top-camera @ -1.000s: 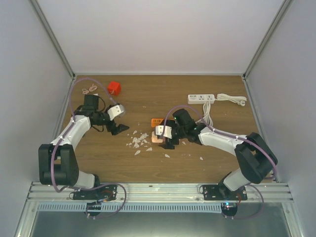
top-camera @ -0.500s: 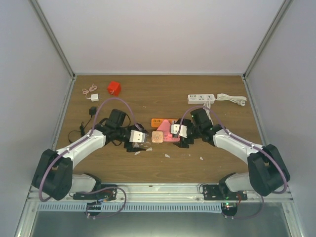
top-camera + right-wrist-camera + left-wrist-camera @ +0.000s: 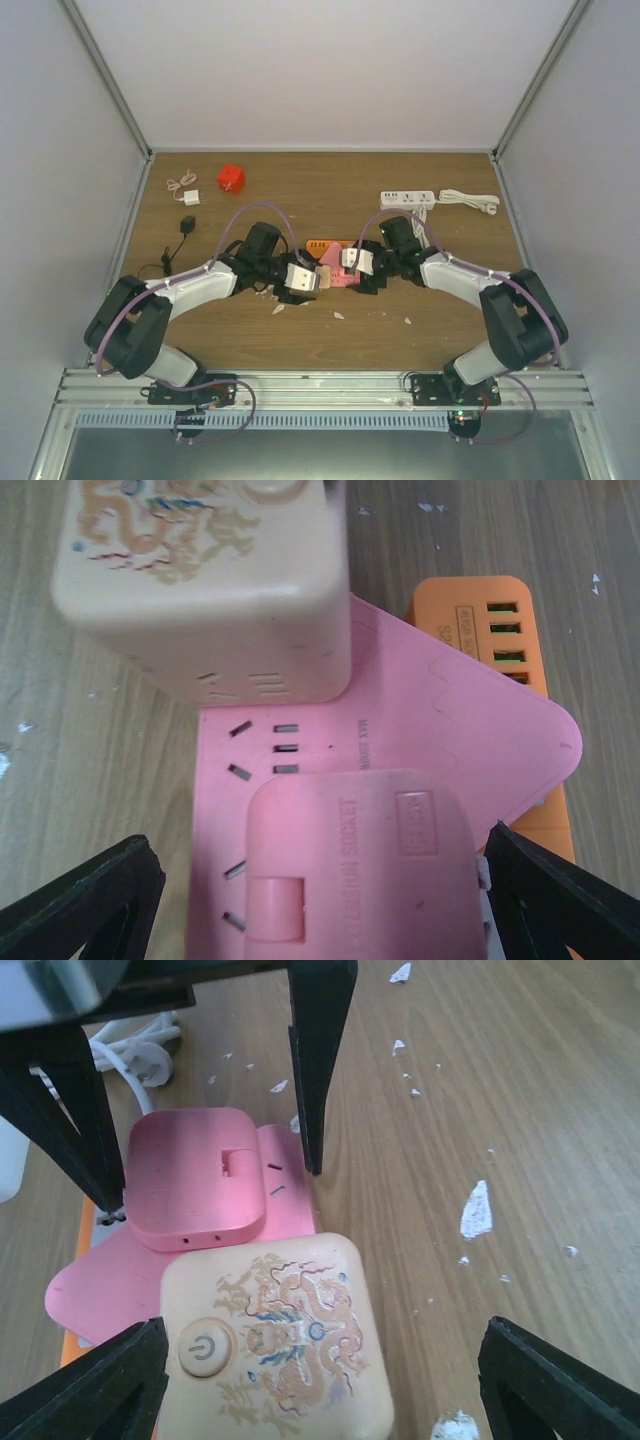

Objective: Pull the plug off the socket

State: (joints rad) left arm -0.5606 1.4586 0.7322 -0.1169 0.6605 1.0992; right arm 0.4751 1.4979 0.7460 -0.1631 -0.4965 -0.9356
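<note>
I had both arms meeting mid-surface, over the stacked adapters. The left end effector sat with its fingers spread wide on either side of the cream block, the one with the dragon print and a power button. Neither pad was pressing on it. I took that block to be the plug, and it was seated on the flat pink socket base at the end nearest my left arm.

The right end effector was also parted. It straddled the pink cube standing just beside the cream block on the same base, with one finger close to the cube's side and the other clear of it. I judged this to be the bracing arm, there to pin the base down so the pull would lift only the plug.

An orange power strip lay partly under the base, so the stack could rock. White chips were scattered on the wooden surface. Nothing was gripped, and both closures remained to be done.
</note>
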